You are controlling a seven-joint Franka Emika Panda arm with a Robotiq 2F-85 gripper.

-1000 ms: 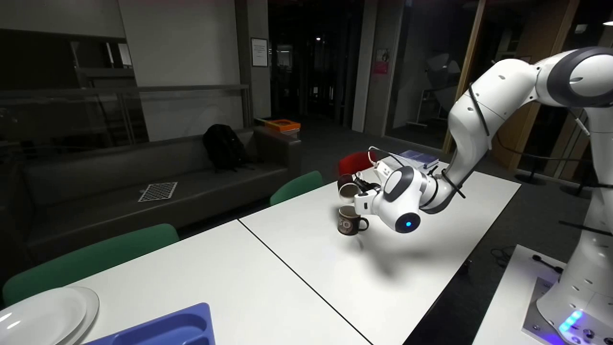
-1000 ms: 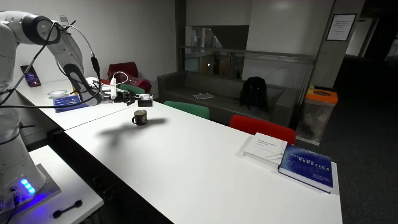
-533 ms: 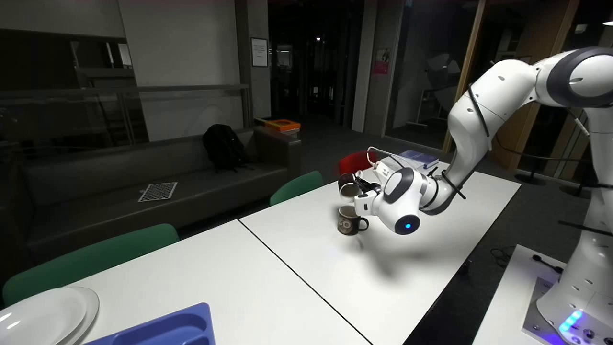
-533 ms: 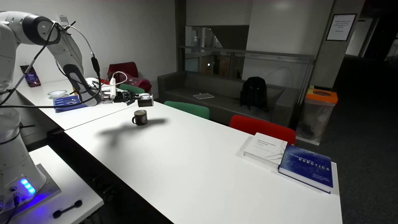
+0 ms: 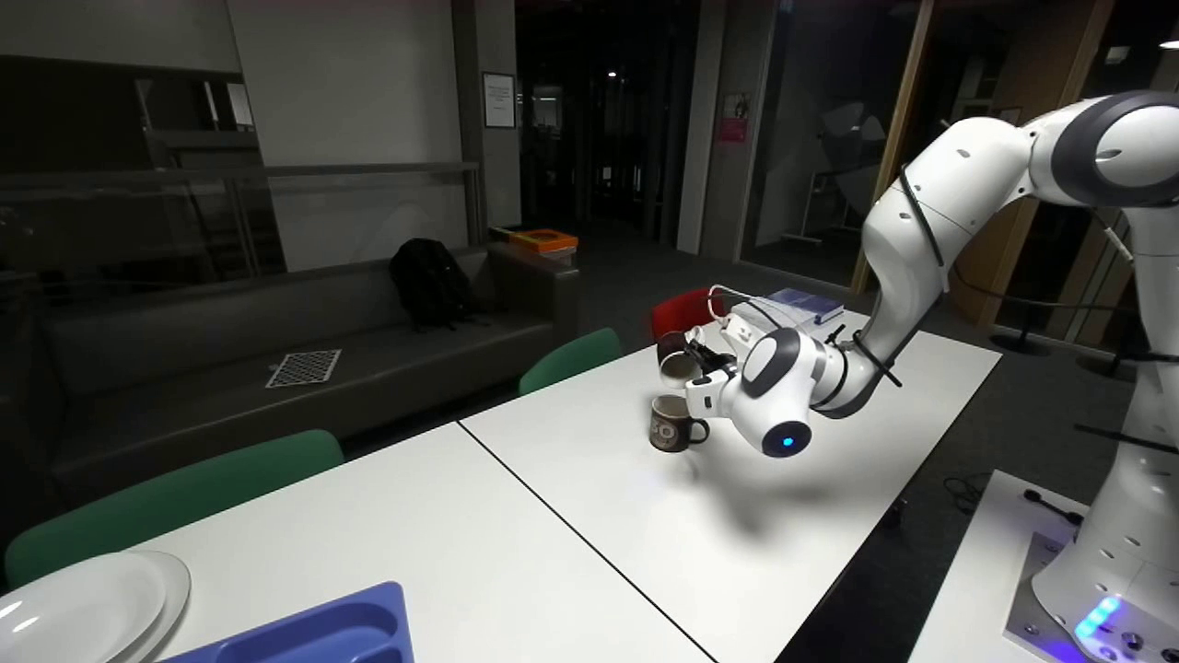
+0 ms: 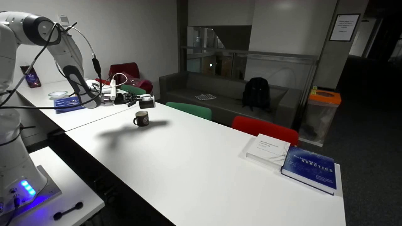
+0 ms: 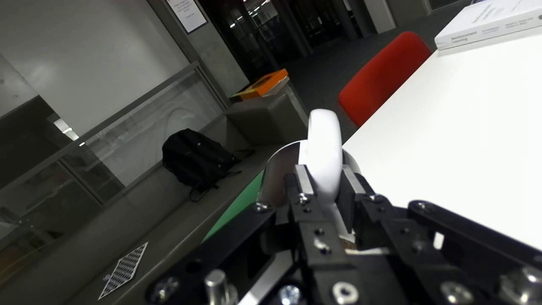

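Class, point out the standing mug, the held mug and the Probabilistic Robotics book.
Standing mug [image 5: 670, 430], in an exterior view: printed side.
Held mug [image 7: 325, 148], in the wrist view: white handle.
Probabilistic Robotics book [image 6: 309, 169], in an exterior view: blue front cover.

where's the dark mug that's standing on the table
In both exterior views, the dark mug stands upright, right of the table seam, just below the dark-and-white mug held by the tool.

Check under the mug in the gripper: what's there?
In both exterior views a dark mug stands upright on the white table below the held mug, with a gap between them. The white table under the dark mug is covered; its inside bottom can't be made out.
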